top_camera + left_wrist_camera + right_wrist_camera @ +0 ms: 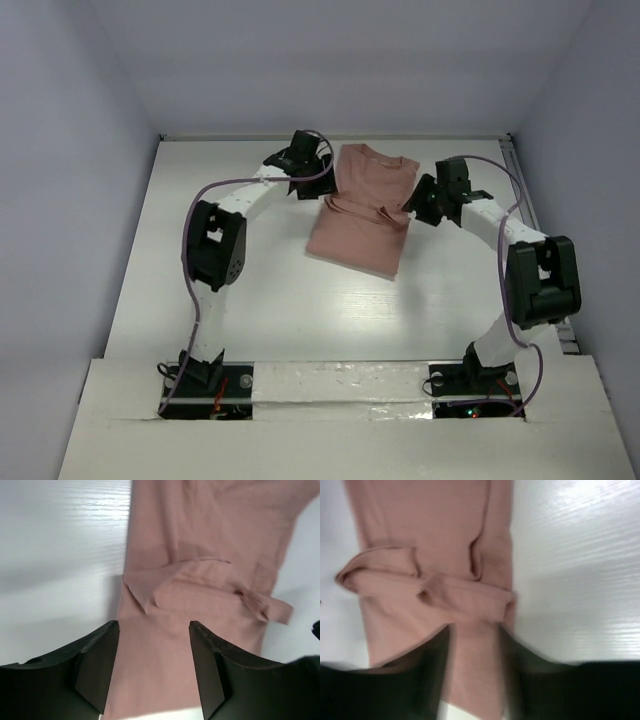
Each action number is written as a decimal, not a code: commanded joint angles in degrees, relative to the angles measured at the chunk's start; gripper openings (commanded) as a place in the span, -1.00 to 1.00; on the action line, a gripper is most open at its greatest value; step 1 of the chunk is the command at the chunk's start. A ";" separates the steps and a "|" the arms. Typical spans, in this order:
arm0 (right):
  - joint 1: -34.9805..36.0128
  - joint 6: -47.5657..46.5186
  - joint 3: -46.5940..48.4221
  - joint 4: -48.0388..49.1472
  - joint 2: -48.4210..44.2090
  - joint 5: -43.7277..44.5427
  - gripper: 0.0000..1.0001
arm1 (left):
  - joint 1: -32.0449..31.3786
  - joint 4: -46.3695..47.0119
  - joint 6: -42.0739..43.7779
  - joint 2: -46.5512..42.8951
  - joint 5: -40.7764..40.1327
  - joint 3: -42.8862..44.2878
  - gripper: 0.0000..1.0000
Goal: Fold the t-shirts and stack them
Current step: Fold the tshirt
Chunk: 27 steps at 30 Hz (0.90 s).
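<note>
Your dusty salmon-pink cotton t-shirt (358,225) lies on the white table (240,290) close to its far edge, slightly right of centre, with the collar end toward that edge. It is narrowed into a long strip, with a rumpled ridge of doubled cloth across its middle. The left gripper (154,627) hangs at the strip's left edge, jaws apart and nothing between them. The right gripper (475,635), blurred in its wrist view, looks parted and empty too, at the strip's right edge. You appear to be mid-fold, between grips. Next, I judge, both grippers must pinch the two corners of one end and carry it evenly over the ridge, keeping the edges square. Only one shirt shows, so stacking waits.
</note>
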 commanded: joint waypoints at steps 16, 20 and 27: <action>11.75 -2.63 9.99 -1.55 10.53 -5.42 -1.00 | -3.52 16.98 -0.71 -17.62 3.64 -34.91 -0.90; 11.75 -3.86 13.76 -2.86 15.71 -2.97 -1.00 | -2.99 17.24 -0.53 -16.39 3.82 -38.06 -0.92; 11.75 -5.18 20.54 1.06 21.25 8.79 -1.00 | -4.13 19.26 -2.29 -20.86 3.99 -48.43 -0.92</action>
